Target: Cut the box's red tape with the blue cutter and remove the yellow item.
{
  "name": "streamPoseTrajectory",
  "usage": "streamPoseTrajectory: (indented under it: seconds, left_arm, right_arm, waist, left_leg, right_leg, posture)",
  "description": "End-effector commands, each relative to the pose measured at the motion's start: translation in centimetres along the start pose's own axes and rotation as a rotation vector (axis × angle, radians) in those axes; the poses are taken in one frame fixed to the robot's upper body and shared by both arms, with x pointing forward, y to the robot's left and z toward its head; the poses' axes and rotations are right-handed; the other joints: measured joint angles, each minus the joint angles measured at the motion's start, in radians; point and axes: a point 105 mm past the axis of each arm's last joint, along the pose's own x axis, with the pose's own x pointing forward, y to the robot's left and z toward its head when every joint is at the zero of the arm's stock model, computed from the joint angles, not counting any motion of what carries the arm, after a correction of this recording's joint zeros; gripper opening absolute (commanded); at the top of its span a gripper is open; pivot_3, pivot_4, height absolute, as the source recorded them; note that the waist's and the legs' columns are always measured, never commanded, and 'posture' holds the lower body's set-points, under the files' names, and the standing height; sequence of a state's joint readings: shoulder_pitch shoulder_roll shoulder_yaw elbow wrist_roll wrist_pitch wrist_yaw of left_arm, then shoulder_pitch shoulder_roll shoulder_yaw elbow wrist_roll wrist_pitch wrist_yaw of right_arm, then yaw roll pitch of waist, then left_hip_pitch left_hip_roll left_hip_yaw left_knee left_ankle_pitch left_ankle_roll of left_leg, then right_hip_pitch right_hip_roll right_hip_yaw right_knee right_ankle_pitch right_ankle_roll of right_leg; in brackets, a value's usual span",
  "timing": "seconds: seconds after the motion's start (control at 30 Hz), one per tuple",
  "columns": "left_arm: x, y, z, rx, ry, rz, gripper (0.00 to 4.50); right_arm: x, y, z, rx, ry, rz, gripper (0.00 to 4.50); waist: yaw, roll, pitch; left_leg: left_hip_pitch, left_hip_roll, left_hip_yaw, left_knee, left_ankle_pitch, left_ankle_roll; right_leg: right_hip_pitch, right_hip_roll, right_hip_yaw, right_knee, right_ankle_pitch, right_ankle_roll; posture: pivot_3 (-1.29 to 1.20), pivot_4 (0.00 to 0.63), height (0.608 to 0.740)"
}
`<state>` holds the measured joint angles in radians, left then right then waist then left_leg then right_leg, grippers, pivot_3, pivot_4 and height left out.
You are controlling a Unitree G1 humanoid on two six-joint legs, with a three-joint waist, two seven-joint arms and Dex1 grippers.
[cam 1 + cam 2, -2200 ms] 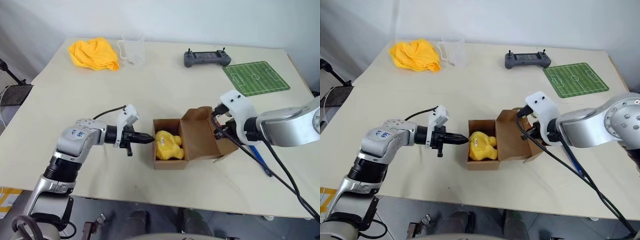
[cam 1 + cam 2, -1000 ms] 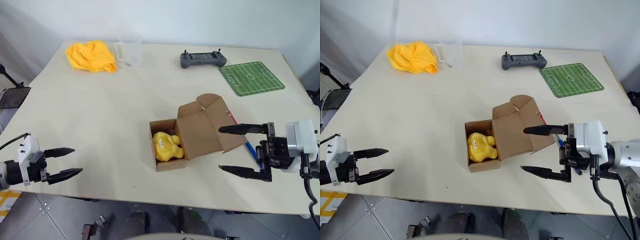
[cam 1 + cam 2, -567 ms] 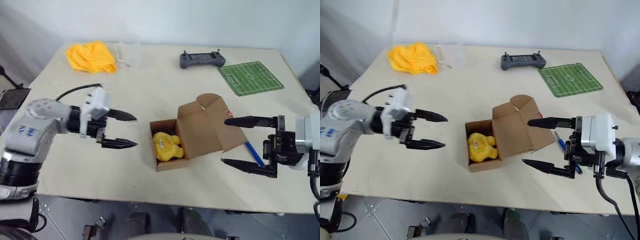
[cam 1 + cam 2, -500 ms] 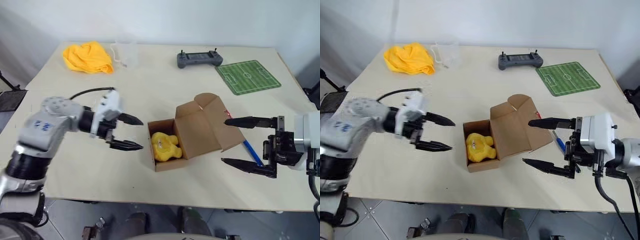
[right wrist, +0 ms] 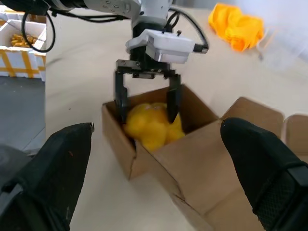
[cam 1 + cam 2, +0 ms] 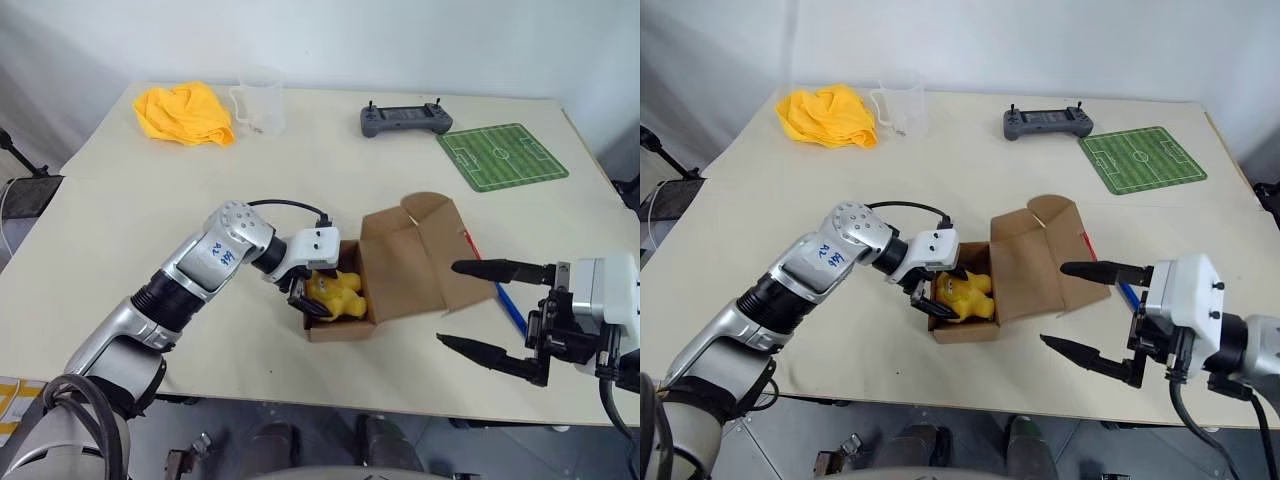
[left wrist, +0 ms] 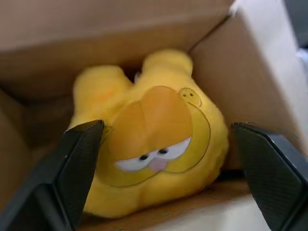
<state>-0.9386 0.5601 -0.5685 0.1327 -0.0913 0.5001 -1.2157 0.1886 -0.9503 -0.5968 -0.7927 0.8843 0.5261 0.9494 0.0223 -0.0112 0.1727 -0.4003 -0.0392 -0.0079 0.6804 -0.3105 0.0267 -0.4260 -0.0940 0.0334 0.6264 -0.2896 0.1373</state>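
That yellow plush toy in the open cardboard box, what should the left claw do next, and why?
Probably close the left gripper on the yellow plush toy. Its two black fingers already reach inside the open brown cardboard box, one on each side of the toy and apart, so nothing is gripped yet.

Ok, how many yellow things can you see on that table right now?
2. The yellow item sits inside the open box, between the left tool's fingers. A yellow cloth lies at the table's far left corner. Nothing else yellow shows; the box could hide more.
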Motion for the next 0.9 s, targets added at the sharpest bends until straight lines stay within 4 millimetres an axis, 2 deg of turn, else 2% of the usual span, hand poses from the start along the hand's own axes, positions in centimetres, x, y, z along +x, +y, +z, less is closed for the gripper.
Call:
streamPoseTrajectory:
  seconds: [0.03, 0.2, 0.37, 0.47, 0.53, 0.6, 0.63, 0.7, 0.77, 0.8, 0.9]
  left_arm:
    - [0.3, 1.2, 0.4, 0.061, 0.004, 0.043, 3.03]
    - [1.1, 2.8, 2.3, 0.115, -0.059, 0.072, 1.51]
    - [0.4, 4.4, 4.8, 0.089, -0.218, 0.104, 0.11]
    - [-0.9, 4.9, 6.6, 0.036, -0.395, 0.107, 0.03]
    - [-1.7, 4.9, 7.0, 0.029, -0.462, 0.100, 0.03]
    - [-3.9, 5.1, 7.5, -0.002, -0.630, 0.124, 0.03]
    - [-6.0, 5.7, 7.6, -0.053, -0.775, 0.172, 0.03]
    - [-8.6, 6.3, 6.6, -0.105, -0.912, 0.256, 0.03]
    - [-10.5, 6.4, 4.7, -0.135, -0.965, 0.345, 0.03]
    - [-11.3, 6.3, 3.5, -0.164, -0.976, 0.394, 0.03]
    - [-13.6, 4.7, -2.0, -0.205, -0.889, 0.563, 0.03]
  right_arm:
    - [-0.2, 0.2, 0.7, -0.030, -0.015, -0.038, 4.50]
    - [-0.5, 0.1, 0.5, -0.029, -0.021, -0.079, 4.50]
    - [-0.6, -0.3, 0.7, -0.023, -0.065, -0.125, 4.50]
    - [-0.4, -0.5, 0.7, -0.015, -0.096, -0.139, 4.50]
    - [-0.2, -0.5, 0.8, -0.008, -0.119, -0.142, 4.50]
    - [0.3, -0.6, 1.0, 0.004, -0.170, -0.147, 4.50]
    - [0.6, -0.8, 1.3, 0.012, -0.213, -0.156, 4.50]
    - [1.0, -1.0, 1.5, 0.021, -0.269, -0.160, 4.50]
    - [1.6, -1.0, 1.5, 0.025, -0.300, -0.141, 4.50]
    - [1.9, -0.9, 1.5, 0.032, -0.315, -0.123, 4.50]
    - [3.6, -0.5, 1.4, 0.046, -0.362, -0.041, 4.50]
  waist:
    - [0.003, 0.000, 0.000]
    - [0.008, -0.001, 0.000]
    - [0.004, -0.001, 0.001]
    - [0.002, -0.001, 0.001]
    - [0.001, -0.001, 0.001]
    - [-0.001, -0.001, 0.001]
    - [-0.002, -0.001, 0.001]
    - [-0.005, -0.001, 0.001]
    - [-0.008, -0.001, 0.001]
    - [-0.009, -0.001, 0.001]
    - [-0.025, -0.001, 0.000]
  left_leg:
    - [0.000, 0.000, 0.000, 0.001, -0.001, 0.002]
    - [-0.001, -0.004, 0.000, 0.001, -0.001, 0.008]
    - [-0.002, -0.004, -0.001, 0.001, 0.000, 0.008]
    - [-0.004, -0.003, -0.001, 0.001, 0.000, 0.007]
    - [-0.004, -0.003, 0.000, 0.001, 0.000, 0.007]
    - [-0.003, -0.003, 0.000, 0.001, 0.001, 0.006]
    - [-0.003, -0.003, 0.000, 0.001, 0.001, 0.006]
    - [-0.003, -0.003, 0.000, 0.002, 0.003, 0.003]
    - [-0.003, -0.002, -0.001, 0.001, 0.003, 0.002]
    - [-0.003, -0.002, 0.000, 0.001, 0.003, 0.001]
    - [-0.002, -0.002, 0.000, 0.001, 0.004, 0.001]
  right_leg:
    - [0.000, 0.000, 0.000, 0.000, 0.000, 0.000]
    - [0.001, -0.002, 0.000, -0.005, 0.003, 0.005]
    - [0.001, -0.002, 0.000, -0.004, 0.003, 0.006]
    - [-0.001, -0.002, 0.000, -0.002, 0.003, 0.006]
    - [-0.001, -0.002, 0.000, -0.001, 0.003, 0.006]
    - [-0.001, -0.001, 0.000, -0.001, 0.003, 0.006]
    - [-0.001, -0.001, 0.000, -0.001, 0.003, 0.006]
    - [-0.002, -0.002, 0.000, -0.001, 0.003, 0.006]
    - [-0.002, -0.003, 0.000, -0.001, 0.003, 0.006]
    - [-0.002, -0.003, 0.000, -0.001, 0.003, 0.006]
    - [-0.002, -0.003, 0.001, 0.000, 0.003, 0.006]
  posture:
    - [0.00, 0.150, 0.740]
    - [0.00, 0.150, 0.740]
    - [0.00, 0.150, 0.740]
    - [0.00, 0.150, 0.740]
    - [0.00, 0.150, 0.740]
    - [0.00, 0.150, 0.740]
    - [0.00, 0.150, 0.740]
    - [0.00, 0.150, 0.740]
    - [0.00, 0.150, 0.740]
    - [0.00, 0.150, 0.740]
    - [0.00, 0.150, 0.740]
